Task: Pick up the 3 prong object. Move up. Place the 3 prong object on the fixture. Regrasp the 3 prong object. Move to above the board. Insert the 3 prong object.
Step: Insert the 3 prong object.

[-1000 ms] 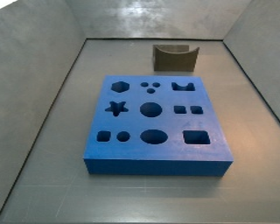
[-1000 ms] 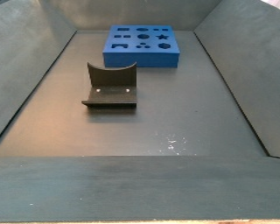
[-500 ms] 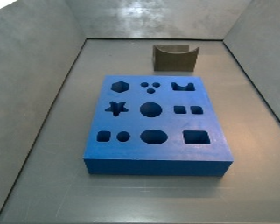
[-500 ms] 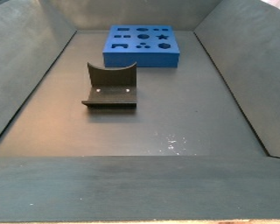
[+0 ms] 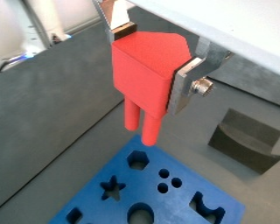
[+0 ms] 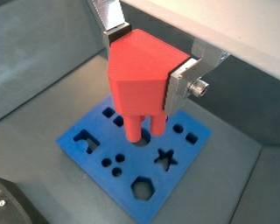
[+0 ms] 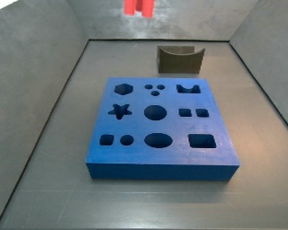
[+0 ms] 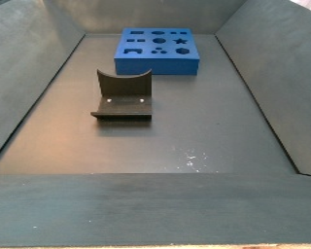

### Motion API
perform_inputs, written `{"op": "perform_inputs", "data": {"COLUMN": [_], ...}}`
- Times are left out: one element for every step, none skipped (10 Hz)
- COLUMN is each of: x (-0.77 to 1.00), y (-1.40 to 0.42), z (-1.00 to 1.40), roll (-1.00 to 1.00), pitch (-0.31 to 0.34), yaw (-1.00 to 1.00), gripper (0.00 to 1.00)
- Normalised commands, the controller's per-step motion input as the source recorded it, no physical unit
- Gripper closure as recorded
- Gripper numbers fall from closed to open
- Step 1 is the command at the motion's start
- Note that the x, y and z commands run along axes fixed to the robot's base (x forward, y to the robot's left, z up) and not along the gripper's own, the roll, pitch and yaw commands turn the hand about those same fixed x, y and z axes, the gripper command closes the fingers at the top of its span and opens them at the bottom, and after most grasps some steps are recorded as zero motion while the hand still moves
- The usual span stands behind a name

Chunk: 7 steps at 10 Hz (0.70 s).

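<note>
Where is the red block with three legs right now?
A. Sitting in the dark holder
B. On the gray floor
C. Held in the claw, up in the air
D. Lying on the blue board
C: both wrist views show the claw clamped on the 3 prong object, prongs hanging above the board.

A robot test cell in a lab is suggested by a bare grey walled bin (image 8: 28, 107) in which only a thick blue rectangular board with shaped cut-out holes (image 7: 158, 121) and a small dark olive-brown fixture (image 8: 121, 97) are set; the silver two-finger gripper (image 5: 154, 52) is seen high above the board, clamped on a red-orange plastic 3 prong object (image 5: 145, 74).
</note>
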Motion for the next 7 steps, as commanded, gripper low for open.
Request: {"op": "perform_inputs", "data": {"x": [0.01, 0.05, 0.04, 0.00, 0.00, 0.00, 0.00], "y": [0.20, 0.21, 0.13, 0.15, 0.14, 0.00, 0.00], "z": [-0.40, -0.34, -0.30, -0.27, -0.17, 0.00, -0.03], "roll": [0.03, 0.07, 0.09, 0.07, 0.02, 0.00, 0.00], "pitch": [0.000, 0.000, 0.000, 0.000, 0.000, 0.006, 0.000], "yaw": [-0.53, -0.58, -0.63, -0.59, -0.53, -0.04, 0.00], "gripper": [1.00, 1.00, 1.00, 1.00, 1.00, 1.00, 1.00]}}
